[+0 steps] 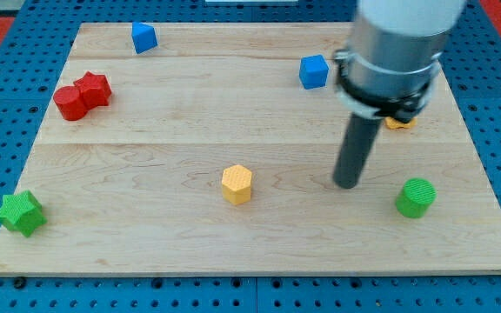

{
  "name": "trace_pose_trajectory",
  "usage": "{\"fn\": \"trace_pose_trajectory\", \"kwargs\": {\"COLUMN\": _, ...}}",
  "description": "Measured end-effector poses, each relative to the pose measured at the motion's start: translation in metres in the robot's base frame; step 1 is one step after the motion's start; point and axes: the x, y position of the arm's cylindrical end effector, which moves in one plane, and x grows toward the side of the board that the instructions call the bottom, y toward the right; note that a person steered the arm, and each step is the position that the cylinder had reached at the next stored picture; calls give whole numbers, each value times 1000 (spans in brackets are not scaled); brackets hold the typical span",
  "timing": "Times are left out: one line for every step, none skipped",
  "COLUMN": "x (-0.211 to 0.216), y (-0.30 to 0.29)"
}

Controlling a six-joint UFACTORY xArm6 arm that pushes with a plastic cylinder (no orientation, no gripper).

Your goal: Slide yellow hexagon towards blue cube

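The yellow hexagon (237, 183) lies a little below the board's middle. The blue cube (314, 71) sits near the view's top, up and to the right of the hexagon. My tip (348, 183) rests on the board well to the right of the hexagon, level with it and apart from it, and well below the blue cube.
A second blue block (143, 37) lies at the top left. Two red blocks (83, 95) touch each other at the left. A green star (19, 213) sits at the bottom left corner. A green cylinder (416, 197) lies right of my tip. A yellow block (399, 121) is mostly hidden behind the arm.
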Motion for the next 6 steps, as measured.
{"fn": "trace_pose_trajectory", "kwargs": {"x": 19, "y": -53}}
{"fn": "trace_pose_trajectory", "kwargs": {"x": 31, "y": -101}}
{"fn": "trace_pose_trajectory", "kwargs": {"x": 22, "y": -150}}
{"fn": "trace_pose_trajectory", "kwargs": {"x": 10, "y": -124}}
{"fn": "trace_pose_trajectory", "kwargs": {"x": -15, "y": -89}}
{"fn": "trace_pose_trajectory", "kwargs": {"x": -51, "y": -89}}
